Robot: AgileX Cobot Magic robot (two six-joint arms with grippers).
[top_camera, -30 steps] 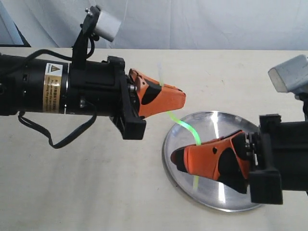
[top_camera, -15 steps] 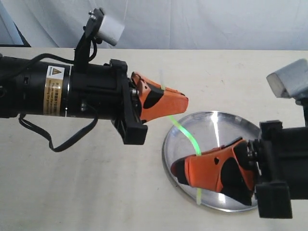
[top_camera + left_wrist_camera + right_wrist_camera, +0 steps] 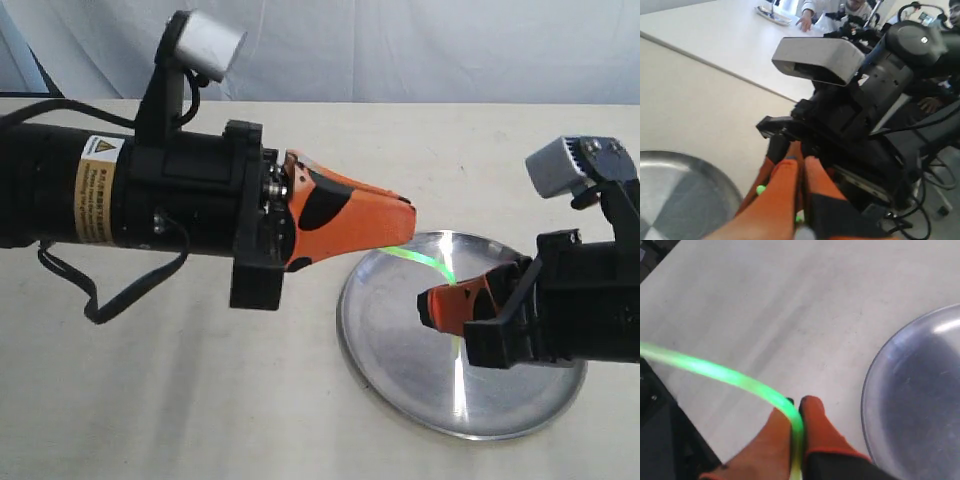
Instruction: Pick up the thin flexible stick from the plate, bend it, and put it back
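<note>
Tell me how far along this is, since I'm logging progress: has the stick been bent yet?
Done: the thin flexible stick is off the plate. In hand: the left hand and right hand are each shut on it, and it arcs between them above the plate, so bending is under way. Left: laying it back on the plate.

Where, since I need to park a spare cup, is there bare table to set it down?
In the exterior view, bare table lies left of the plate, below the left arm; another strip runs between plate and backdrop. Crowded: above the plate, where left pincer and right pincer hold the stick.
</note>
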